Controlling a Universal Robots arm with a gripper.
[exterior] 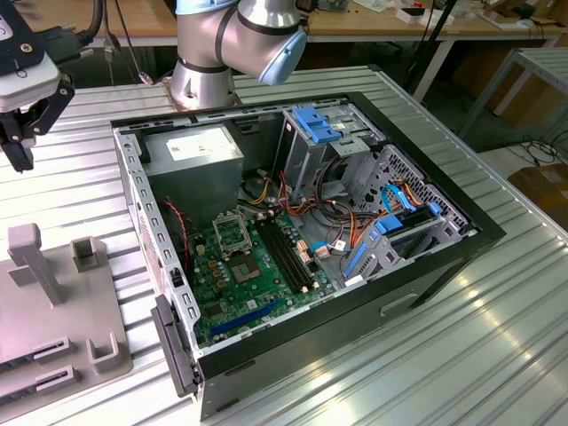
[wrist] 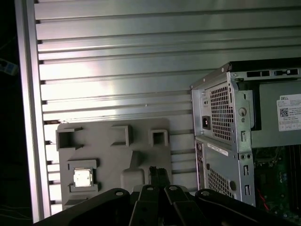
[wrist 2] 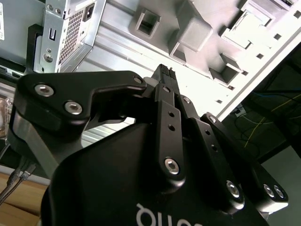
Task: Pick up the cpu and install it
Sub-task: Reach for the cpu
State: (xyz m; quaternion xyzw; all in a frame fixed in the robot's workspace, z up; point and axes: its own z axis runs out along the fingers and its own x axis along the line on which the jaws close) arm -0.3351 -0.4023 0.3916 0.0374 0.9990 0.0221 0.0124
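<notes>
1. Now, the hand [wrist: 159,170] hangs over the surface [wrist: 117,56] beside the computer case [exterior: 311,359]. Its fingers are pressed together with nothing between them.
2. The cpu [wrist: 83,178] lies flat in a square pocket of the grey holder [wrist: 113,141], off to one side of the fingertips and not under them.
3. We judge that coming down with the fingers together would press on the cpu's metal face rather than straddle it. That could scratch it or jam it in the pocket.
4. The cpu is thin and sits low between the pocket's walls, so we expect little edge to grip. A shallow or skewed hold could let it tilt or slip out.
5. The socket [exterior: 232,232] lies deep inside the case on the green board [exterior: 222,302], with cables [exterior: 342,222] near it. A cpu set down tilted or turned could, we think, bend the contacts, and the hand could catch the case rim.
</notes>
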